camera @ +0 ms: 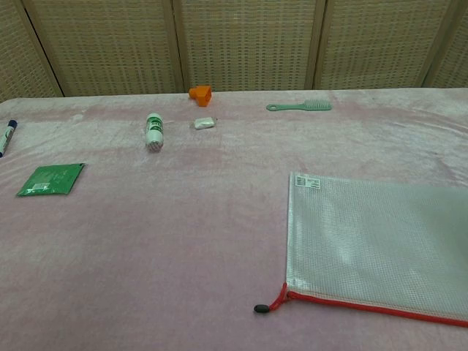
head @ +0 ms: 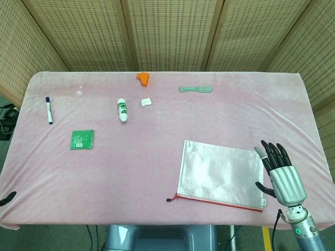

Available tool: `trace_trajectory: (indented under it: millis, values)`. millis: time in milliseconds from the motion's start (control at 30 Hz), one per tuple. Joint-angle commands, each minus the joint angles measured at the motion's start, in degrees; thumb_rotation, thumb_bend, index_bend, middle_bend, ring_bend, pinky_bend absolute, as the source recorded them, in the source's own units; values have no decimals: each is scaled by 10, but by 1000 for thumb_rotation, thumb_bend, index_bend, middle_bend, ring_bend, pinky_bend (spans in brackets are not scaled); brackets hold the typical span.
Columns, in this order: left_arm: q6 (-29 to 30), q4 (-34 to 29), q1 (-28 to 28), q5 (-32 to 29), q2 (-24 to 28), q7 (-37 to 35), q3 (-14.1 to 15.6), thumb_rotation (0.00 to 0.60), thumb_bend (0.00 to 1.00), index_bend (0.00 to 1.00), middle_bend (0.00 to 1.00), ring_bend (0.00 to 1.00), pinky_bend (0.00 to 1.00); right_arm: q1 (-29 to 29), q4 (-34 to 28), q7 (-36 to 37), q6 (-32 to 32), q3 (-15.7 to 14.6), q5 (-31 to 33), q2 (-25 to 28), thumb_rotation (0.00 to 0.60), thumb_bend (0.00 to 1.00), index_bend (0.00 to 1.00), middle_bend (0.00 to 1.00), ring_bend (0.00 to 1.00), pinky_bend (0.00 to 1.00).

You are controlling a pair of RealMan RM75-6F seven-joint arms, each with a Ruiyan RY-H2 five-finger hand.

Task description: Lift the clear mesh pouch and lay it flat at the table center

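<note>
The clear mesh pouch [head: 220,174] lies flat on the pink table at the near right, its red zipper edge toward me and a black pull at its near left corner. In the chest view the clear mesh pouch [camera: 373,245] fills the lower right. My right hand [head: 279,171] hovers just right of the pouch's right edge, fingers apart and extended, holding nothing. Only a dark fingertip of my left hand [head: 7,198] shows at the left edge of the head view; the rest is out of view. Neither hand shows in the chest view.
On the pink table [head: 131,172] lie a blue marker [head: 48,110], a green packet [head: 82,139], a white tube [head: 122,110], a small white piece [head: 146,102], an orange object [head: 143,78] and a green brush [head: 196,89]. Woven screens stand behind.
</note>
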Motion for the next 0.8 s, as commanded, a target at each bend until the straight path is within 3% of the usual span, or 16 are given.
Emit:
trace_trajectory:
  millis: [33,133,167,233,267,300,333,400,500,567,667,800]
  values:
    - [0,0,0,0,0,0,0,600,0,0,0,0,0,-1,-1,-1,-2,0,-5,0,600,0,0,0,0,0]
    - [0,1,0,-2,0,0,-1,600,0,0,0,0,0,9,-5,0,-19,-1,-17,-5,600,0,0,12,0,0]
    - [-1,1,0,-2,0,1,-1,600,0,0,0,0,0,18,-6,-2,-33,-1,-22,-7,600,0,0,73,21,0]
    - [-3,0,-1,-3,-1,3,-2,600,0,0,0,0,0,47,-8,-9,-75,1,-38,-7,600,0,0,267,163,15]
    - [-3,0,-1,-4,-1,3,-2,600,0,0,0,0,0,60,-8,-10,-93,3,-44,-7,600,0,0,393,290,88]
    - [-3,-1,-2,-5,-2,3,-3,600,0,0,0,0,0,78,-11,-8,-117,3,-53,-6,600,0,0,487,402,226]
    - [-5,-1,-3,-7,-2,4,-4,600,0,0,0,0,0,103,-19,4,-154,3,-62,-4,600,0,0,538,459,351]
    - [-8,0,-5,-12,-3,5,-7,600,0,0,0,0,0,140,-35,28,-209,2,-69,3,600,0,16,661,585,690]
    - [-15,2,-8,-19,-5,9,-9,600,0,0,0,0,0,184,-53,55,-272,7,-69,5,600,0,98,800,732,924]
    - [-20,3,-11,-24,-7,12,-11,600,0,0,0,0,0,209,-64,65,-307,12,-63,-1,600,0,164,860,803,985]
    - [-28,6,-16,-33,-10,18,-15,600,0,0,0,0,0,243,-74,67,-362,18,-48,-19,600,20,264,915,859,1000]
    - [-40,9,-22,-44,-14,24,-18,600,0,0,0,0,0,274,-69,32,-419,23,-23,-55,600,177,384,956,888,1000]
